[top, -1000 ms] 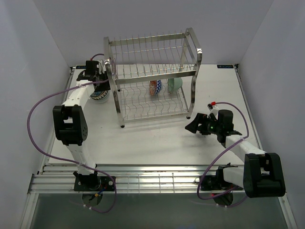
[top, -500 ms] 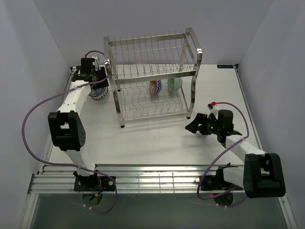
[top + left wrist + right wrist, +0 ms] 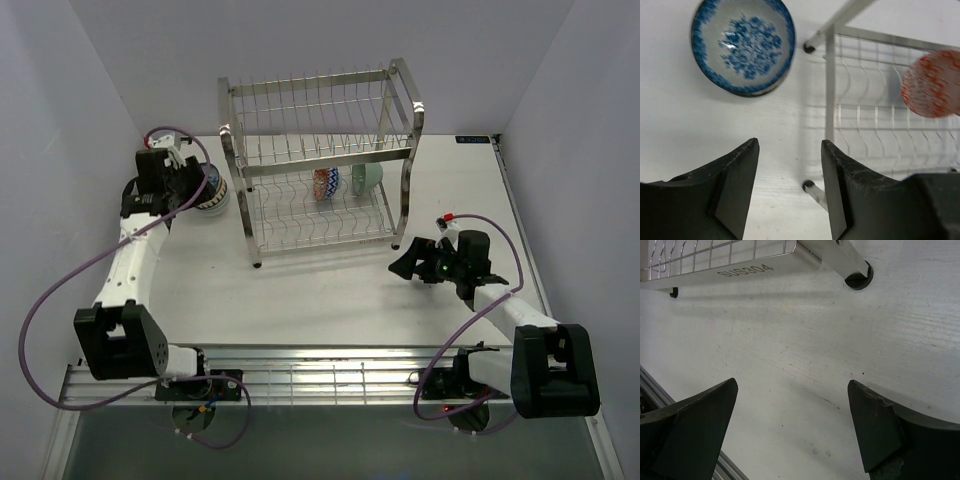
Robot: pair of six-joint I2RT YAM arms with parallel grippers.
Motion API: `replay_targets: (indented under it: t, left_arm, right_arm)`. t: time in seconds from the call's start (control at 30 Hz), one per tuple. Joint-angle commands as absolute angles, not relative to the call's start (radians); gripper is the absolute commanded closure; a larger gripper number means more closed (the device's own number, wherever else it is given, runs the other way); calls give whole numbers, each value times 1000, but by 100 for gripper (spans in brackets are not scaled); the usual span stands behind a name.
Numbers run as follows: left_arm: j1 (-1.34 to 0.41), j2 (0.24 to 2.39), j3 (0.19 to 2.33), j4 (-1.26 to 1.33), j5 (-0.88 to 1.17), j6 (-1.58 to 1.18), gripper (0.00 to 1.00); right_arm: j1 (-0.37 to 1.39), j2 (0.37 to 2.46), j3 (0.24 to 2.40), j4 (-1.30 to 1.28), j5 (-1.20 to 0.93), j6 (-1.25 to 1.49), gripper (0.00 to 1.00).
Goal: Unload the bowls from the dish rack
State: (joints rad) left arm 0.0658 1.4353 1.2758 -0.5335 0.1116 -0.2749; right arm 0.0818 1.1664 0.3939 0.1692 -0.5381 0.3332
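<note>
Two-tier steel dish rack (image 3: 330, 158) stands at the back of a white tabletop (image 3: 330, 290), with two bowls set on edge side by side in its lower tier: a red-blue patterned bowl (image 3: 326, 183) and, to its right, a pale mint green bowl (image 3: 367, 177). Left of the rack, a blue-and-white bowl (image 3: 212, 193) sits on the tabletop, the left gripper (image 3: 190, 184) just beside it. The right gripper (image 3: 405, 262), jaws parted, hangs low near the rack's front right post
</note>
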Motion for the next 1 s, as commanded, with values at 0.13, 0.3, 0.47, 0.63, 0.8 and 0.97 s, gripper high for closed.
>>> replay_targets:
  t: [0.13, 0.3, 0.47, 0.63, 0.8, 0.97]
  left_arm:
    - [57, 1080, 984, -354, 350, -376, 38]
    - [57, 924, 867, -316, 411, -371, 38]
    - [52, 729, 746, -279, 488, -367, 40]
    - [31, 631, 663, -241, 613, -365, 42]
    - [-27, 610, 572, -187, 661, -394, 47]
    - [-167, 621, 564, -186, 511, -393, 47]
  right_arm:
    - [92, 1095, 436, 135, -509, 333, 5]
    - [94, 1028, 443, 112, -457, 344, 11]
    - [98, 1000, 457, 98, -428, 348, 19]
    - [97, 1005, 459, 68, -425, 330, 26]
    - [97, 1008, 449, 63, -416, 319, 27]
    - [97, 1031, 443, 83, -414, 327, 26]
